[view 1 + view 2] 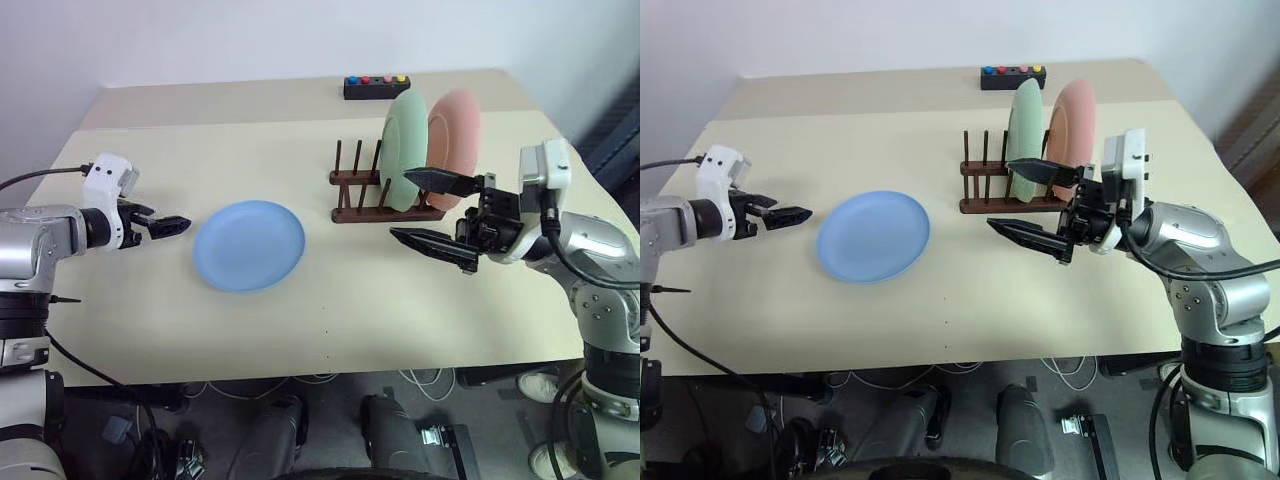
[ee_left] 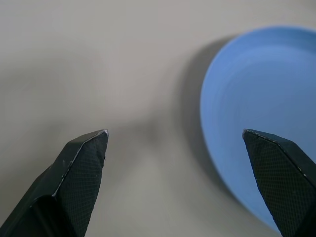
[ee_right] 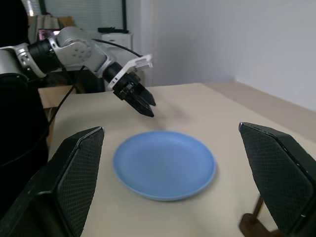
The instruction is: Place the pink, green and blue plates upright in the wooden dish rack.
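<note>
The blue plate (image 1: pixel 248 245) lies flat on the table, left of the middle. The green plate (image 1: pixel 404 150) and the pink plate (image 1: pixel 455 135) stand upright side by side in the wooden dish rack (image 1: pixel 360 195), at its right end. My left gripper (image 1: pixel 170 226) hovers just left of the blue plate, open and empty, pointing at the plate's rim (image 2: pixel 261 113). In front of the rack my right gripper (image 1: pixel 400 205) is open and empty, its fingers pointing left toward the blue plate (image 3: pixel 164 165). The right wrist view also shows the left gripper (image 3: pixel 148 106) beyond that plate.
A small black box with coloured buttons (image 1: pixel 376 86) sits at the back of the table behind the rack. Several pegs at the rack's left end (image 1: pixel 345 165) hold nothing. The cream table (image 1: pixel 330 320) stretches wide in front of the plate.
</note>
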### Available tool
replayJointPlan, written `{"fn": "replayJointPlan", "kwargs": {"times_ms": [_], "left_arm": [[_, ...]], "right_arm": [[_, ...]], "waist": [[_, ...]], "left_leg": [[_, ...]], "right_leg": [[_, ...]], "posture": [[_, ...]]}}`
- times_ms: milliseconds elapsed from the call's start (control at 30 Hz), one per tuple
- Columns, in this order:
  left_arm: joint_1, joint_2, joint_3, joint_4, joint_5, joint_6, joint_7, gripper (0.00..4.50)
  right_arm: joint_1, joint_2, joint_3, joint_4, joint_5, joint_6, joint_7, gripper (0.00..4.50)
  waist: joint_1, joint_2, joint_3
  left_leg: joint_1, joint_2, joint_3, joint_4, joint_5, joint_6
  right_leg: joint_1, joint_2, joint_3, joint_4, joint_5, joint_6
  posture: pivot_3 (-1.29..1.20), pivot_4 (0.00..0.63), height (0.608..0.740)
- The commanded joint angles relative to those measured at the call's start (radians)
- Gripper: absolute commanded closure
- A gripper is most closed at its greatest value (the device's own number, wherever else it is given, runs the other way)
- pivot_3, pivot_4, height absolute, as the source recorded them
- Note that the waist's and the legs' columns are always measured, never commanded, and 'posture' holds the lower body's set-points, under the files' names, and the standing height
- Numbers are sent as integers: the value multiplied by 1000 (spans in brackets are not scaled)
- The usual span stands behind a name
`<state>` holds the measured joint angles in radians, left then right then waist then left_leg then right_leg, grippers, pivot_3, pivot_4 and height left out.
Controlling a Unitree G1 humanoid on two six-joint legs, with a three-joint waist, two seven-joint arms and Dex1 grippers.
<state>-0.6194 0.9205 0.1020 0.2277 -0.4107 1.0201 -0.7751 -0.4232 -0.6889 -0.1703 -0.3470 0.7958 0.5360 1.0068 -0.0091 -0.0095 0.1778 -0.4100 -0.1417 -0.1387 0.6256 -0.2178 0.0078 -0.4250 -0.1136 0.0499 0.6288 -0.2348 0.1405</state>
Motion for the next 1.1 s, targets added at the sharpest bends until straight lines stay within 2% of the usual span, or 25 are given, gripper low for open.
{"fn": "replayJointPlan", "kwargs": {"times_ms": [33,167,267,433,533,667,933,1033,1100], "left_arm": [[-2,-10,17,-13,-1,36,20,0],[1,-71,23,-23,-38,123,38,0],[-17,-76,-1,3,-24,125,30,0],[-150,-98,-27,162,-11,134,8,0],[-231,-66,-167,254,56,195,-36,0],[-345,-46,-283,391,93,229,-148,0],[-479,-133,-391,634,188,173,-245,0],[-484,-172,-387,679,200,180,-263,891],[-490,-196,-372,704,211,168,-251,1852]], "right_arm": [[-26,5,-5,-7,-7,-23,-4,40],[-24,5,-3,-14,-15,-27,-13,40],[-15,5,-5,-19,-17,-27,-20,40],[4,17,0,-26,-33,-38,-37,40],[10,23,-1,-31,-38,-43,-51,40],[18,24,-2,-33,-43,-48,-59,40],[28,27,-7,-34,-51,-56,-79,40],[30,20,-11,-33,-50,-57,-82,0],[30,17,-14,-35,-49,-54,-85,0]], "waist": [[-1,0,0],[-1,0,0],[-3,-1,0],[-2,-1,0],[-1,-1,0],[-5,-2,1],[-4,-2,1],[-2,-2,1],[0,-2,1]], "left_leg": [[0,0,0,0,0,0],[0,0,0,0,0,0],[0,0,0,0,0,0],[0,0,0,0,0,0],[0,-1,0,0,0,0],[0,-1,0,0,0,0],[0,-1,0,0,0,0],[0,-1,0,0,0,0],[0,-1,0,0,0,0]], "right_leg": [[0,0,0,0,0,0],[0,0,0,0,0,0],[0,0,0,0,0,0],[-1,0,0,1,0,0],[0,0,0,0,0,0],[-1,0,0,1,0,0],[-1,0,0,1,0,0],[-1,0,0,1,0,0],[0,0,0,1,0,0]], "posture": [[0,150,740],[0,150,740],[0,150,740],[0,150,740],[0,150,740],[0,150,740],[0,150,740],[0,150,740],[0,150,740]]}}
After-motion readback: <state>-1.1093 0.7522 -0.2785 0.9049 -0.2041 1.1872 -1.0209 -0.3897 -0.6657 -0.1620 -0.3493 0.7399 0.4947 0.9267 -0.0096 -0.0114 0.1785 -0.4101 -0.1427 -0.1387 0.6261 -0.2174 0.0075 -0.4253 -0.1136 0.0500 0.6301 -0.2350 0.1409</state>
